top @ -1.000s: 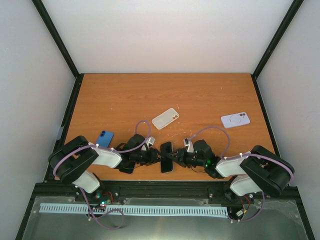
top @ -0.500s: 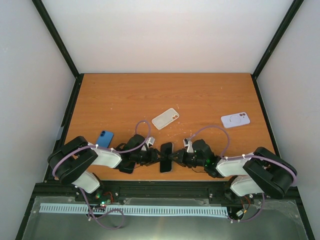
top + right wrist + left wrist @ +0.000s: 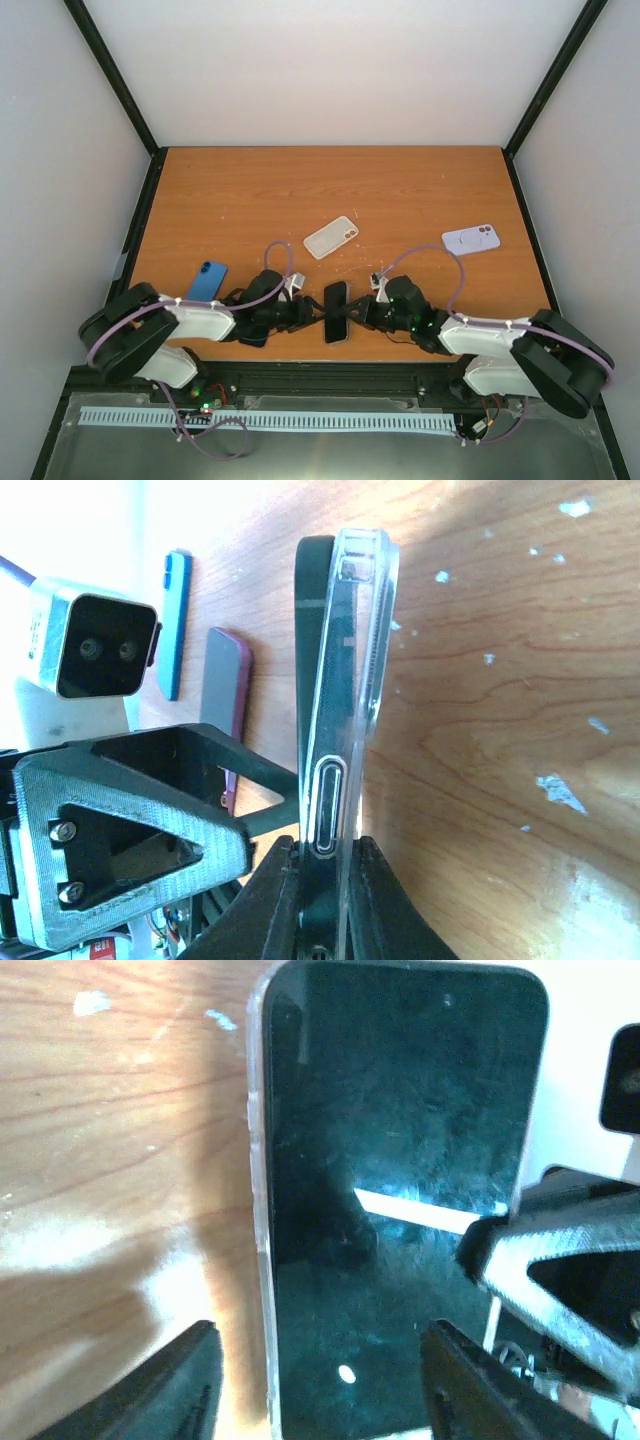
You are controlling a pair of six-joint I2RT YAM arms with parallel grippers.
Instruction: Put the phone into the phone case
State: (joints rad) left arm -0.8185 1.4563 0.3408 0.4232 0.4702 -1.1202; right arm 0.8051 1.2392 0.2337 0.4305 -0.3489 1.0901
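The left arm [image 3: 130, 335] sank outward toward the left edge, and the right arm [image 3: 560, 355] swung out to the right. The phone [image 3: 337, 311], pinched in the right claw [image 3: 351, 314], barely moved.

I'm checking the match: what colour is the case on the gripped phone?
Clear; the case shows best in the right wrist view.

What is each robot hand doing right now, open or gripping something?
The left gripper is open, its fingers spread by the phone, not clamping it.
The right gripper is closed, pinching the phone's long side.
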